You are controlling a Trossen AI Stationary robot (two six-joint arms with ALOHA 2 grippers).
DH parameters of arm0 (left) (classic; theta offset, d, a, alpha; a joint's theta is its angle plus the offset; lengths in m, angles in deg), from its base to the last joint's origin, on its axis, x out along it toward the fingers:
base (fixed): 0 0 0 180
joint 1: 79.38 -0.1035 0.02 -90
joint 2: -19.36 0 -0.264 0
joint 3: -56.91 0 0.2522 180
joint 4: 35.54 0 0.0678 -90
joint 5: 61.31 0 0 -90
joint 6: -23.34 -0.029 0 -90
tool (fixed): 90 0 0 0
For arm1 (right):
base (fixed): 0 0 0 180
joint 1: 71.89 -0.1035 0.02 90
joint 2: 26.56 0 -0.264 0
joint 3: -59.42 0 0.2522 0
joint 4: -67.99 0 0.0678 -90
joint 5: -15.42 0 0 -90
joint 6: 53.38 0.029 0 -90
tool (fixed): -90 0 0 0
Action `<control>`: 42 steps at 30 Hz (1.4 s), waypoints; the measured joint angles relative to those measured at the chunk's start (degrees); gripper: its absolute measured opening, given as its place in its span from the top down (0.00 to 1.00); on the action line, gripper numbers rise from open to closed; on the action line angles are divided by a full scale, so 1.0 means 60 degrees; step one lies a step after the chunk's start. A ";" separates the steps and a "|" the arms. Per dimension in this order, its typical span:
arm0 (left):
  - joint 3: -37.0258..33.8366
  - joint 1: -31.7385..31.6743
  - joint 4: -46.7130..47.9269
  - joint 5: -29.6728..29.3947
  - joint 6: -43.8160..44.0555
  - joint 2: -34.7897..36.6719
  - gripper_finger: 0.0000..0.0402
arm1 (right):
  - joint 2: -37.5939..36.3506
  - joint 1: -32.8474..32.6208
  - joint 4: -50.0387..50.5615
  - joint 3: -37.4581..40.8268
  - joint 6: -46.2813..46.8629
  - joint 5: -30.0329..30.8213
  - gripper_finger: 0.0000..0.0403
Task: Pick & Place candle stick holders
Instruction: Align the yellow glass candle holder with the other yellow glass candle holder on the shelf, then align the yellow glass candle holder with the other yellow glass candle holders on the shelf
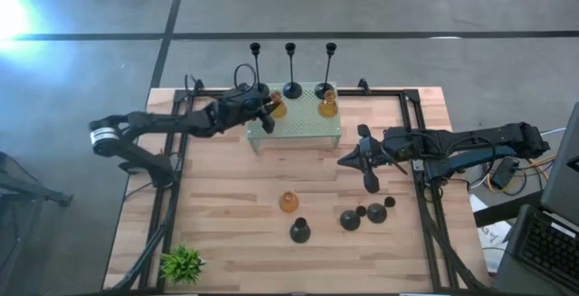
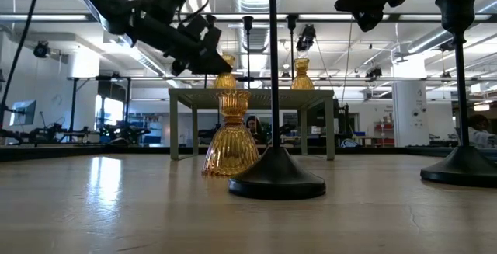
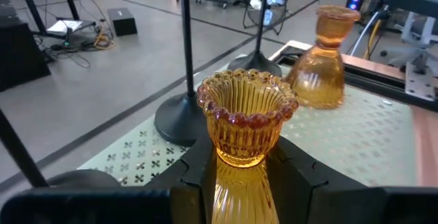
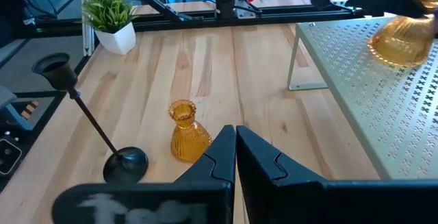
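**Operator A:** Report the left gripper (image 1: 269, 108).

**Operator B:** It is in the upper centre of the high view, at the left end of the mint-green perforated stand (image 1: 312, 128). Its fingers (image 3: 301, 176) are clamped on an amber glass candle holder (image 3: 246, 125), gripping the ribbed body below the scalloped cup.

**Operator A:** What is on the stand?

**Operator B:** A second amber holder (image 1: 327, 106) stands near the stand's upper right. A tall black stem holder (image 1: 291, 77) has its round base at the stand's upper edge. Two more tall stems (image 1: 255, 59) and (image 1: 330, 58) flank it; their bases rest on the stand too.

**Operator A:** Right gripper (image 1: 348, 161)?

**Operator B:** Right of centre in the high view, beside the stand's lower right corner, fingers closed together and empty.

**Operator A:** Items on the wooden table (image 1: 226, 214)?

**Operator B:** A third amber holder (image 1: 289, 202) at lower centre. Below it, one black dome-shaped holder (image 1: 299, 231). To the right, more black holders (image 1: 375, 213) are grouped close together. A small potted plant (image 1: 182, 263) sits at the lower left.
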 joint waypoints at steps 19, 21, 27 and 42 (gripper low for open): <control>-0.0041 -0.0121 0.0046 -0.0015 -0.0105 0.0077 0.70 | 0.0000 -0.0004 0.0224 0.0002 -0.0003 -0.0011 0.98; -0.0041 -0.0121 0.0041 -0.0015 -0.0171 0.0083 0.69 | 0.0000 -0.0004 0.0224 0.0007 -0.0002 -0.0011 0.98; -0.0041 -0.0121 0.0041 -0.0015 -0.0235 0.0083 0.62 | 0.0000 -0.0004 0.0219 0.0015 0.0026 -0.0009 0.98; -0.0041 -0.0117 0.0583 -0.0018 -0.0254 0.0925 0.46 | 0.0000 -0.0004 0.0210 0.0015 0.0026 -0.0007 0.98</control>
